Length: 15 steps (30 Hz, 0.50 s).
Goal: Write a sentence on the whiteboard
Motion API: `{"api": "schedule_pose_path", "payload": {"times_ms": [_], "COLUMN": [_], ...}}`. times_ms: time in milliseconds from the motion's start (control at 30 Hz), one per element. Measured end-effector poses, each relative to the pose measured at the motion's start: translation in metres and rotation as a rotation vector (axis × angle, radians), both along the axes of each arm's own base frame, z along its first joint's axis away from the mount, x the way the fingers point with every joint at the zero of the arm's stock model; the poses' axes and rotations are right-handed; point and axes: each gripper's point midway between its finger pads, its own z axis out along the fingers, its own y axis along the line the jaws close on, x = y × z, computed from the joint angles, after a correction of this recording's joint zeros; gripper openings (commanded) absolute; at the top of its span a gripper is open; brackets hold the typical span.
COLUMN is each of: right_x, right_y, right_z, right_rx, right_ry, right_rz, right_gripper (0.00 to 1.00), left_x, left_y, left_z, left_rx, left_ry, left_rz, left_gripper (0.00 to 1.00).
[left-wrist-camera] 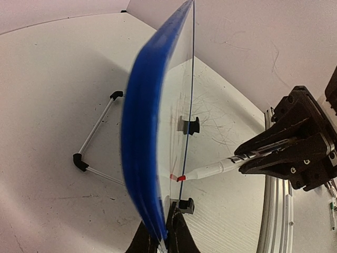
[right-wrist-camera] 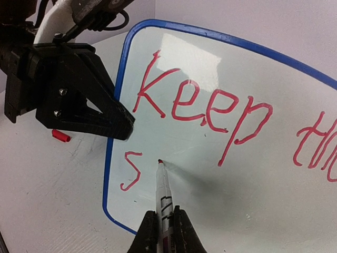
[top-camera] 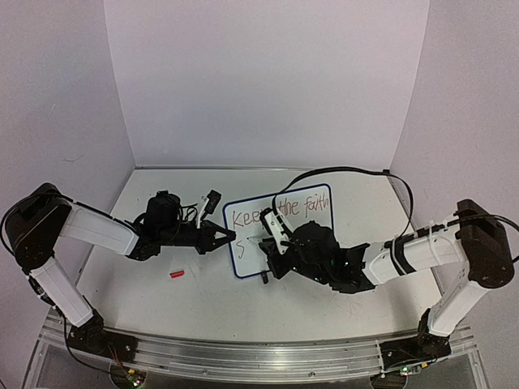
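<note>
Small blue-rimmed white whiteboard (top-camera: 247, 250), centre of white desk (top-camera: 162, 304): light, stiff, slick. Left claw (top-camera: 231, 236) pinches its left rim. Right claw (right-wrist-camera: 165, 220) clamped on thin red-tipped marker (right-wrist-camera: 162, 190), tip starting the second line of the red sentence (right-wrist-camera: 205, 108).

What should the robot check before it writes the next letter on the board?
1. Left pincer shut on the board edge: ok.
2. Right pincer shut on the marker: ok.
3. Marker tip meets the board just right of the "s": ok.
4. Bare space right of the tip for more letters: ok.
5. Sentence finished: not ok, only "Keep the faith" and "s" so far.
6. Red cap lying clear of the board: ok.
</note>
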Motion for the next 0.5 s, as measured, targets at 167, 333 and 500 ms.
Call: {"api": "schedule_pose_path", "payload": {"times_ms": [167,333,500], "right_x": [0.0002,-0.0001,-0.0016], "right_y": [0.0003,-0.0002,-0.0007], "right_z": [0.0000,-0.0015,-0.0045], "right_rx": [-0.002,-0.005,-0.012], "right_ry": [0.002,0.007,0.019], "right_rz": [-0.001,-0.002,0.001], "right_gripper": [0.00,0.00,0.00], "left_x": [0.0001,0.0001,0.0000], "left_y": [-0.0001,0.0000,0.0000], "left_z": [0.0002,0.0000,-0.0001], "left_rx": [0.000,0.000,0.000], "left_ry": [0.000,0.000,0.000], "left_rz": [0.000,0.000,0.000], "left_gripper": [0.00,0.00,0.00]}}
